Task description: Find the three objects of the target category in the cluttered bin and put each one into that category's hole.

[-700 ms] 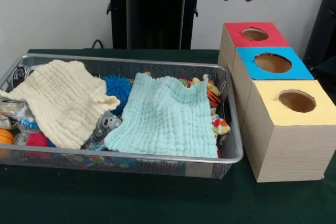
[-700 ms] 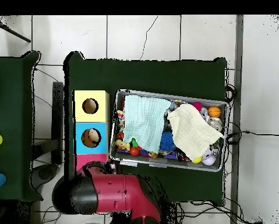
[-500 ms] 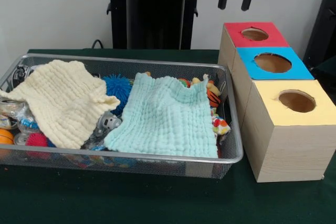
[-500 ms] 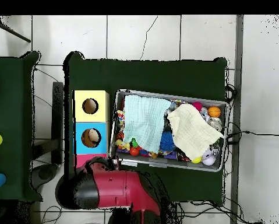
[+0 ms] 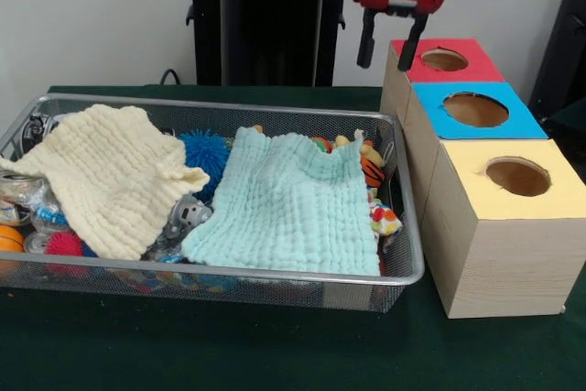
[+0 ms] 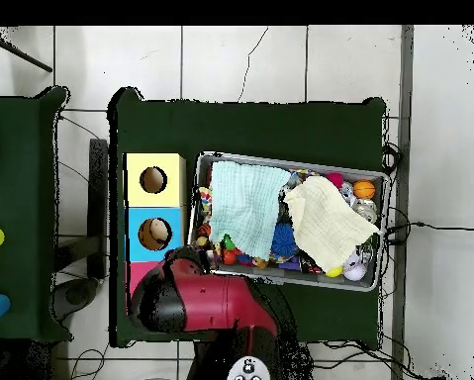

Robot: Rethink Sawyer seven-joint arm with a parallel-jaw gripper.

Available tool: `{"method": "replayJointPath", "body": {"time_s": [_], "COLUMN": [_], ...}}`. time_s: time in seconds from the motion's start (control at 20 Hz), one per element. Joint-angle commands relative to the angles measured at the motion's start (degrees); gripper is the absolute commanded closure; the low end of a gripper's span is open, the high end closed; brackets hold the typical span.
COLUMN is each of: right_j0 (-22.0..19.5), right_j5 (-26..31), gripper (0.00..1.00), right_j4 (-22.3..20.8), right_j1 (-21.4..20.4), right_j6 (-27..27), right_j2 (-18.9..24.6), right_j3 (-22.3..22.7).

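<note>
Toys (image 5: 371,167) lie in the mesh bin (image 5: 403,267) on the table, mostly hidden under a mint cloth (image 5: 288,203) and a cream cloth (image 5: 110,176). We see our gripper (image 5: 388,41) hanging empty with fingers spread, above the bin's far corner beside the red-topped box (image 5: 444,59).

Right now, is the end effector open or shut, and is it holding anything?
Open and empty. In the front view the end effector hangs above the bin's far corner with its two fingers apart and nothing between them.
</note>
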Motion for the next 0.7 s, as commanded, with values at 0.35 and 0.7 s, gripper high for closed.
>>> {"method": "replayJointPath", "body": {"time_s": [0.35, 0.7], "right_j0": [-3.61, -2.26], "right_j5": [-16.16, -19.09], "gripper": [0.0, 0.0], "right_j4": [1.68, 5.52], "right_j1": [11.92, 13.39], "right_j6": [11.76, 12.94], "right_j2": [1.94, 1.37], "right_j3": [-5.18, -7.22]}}
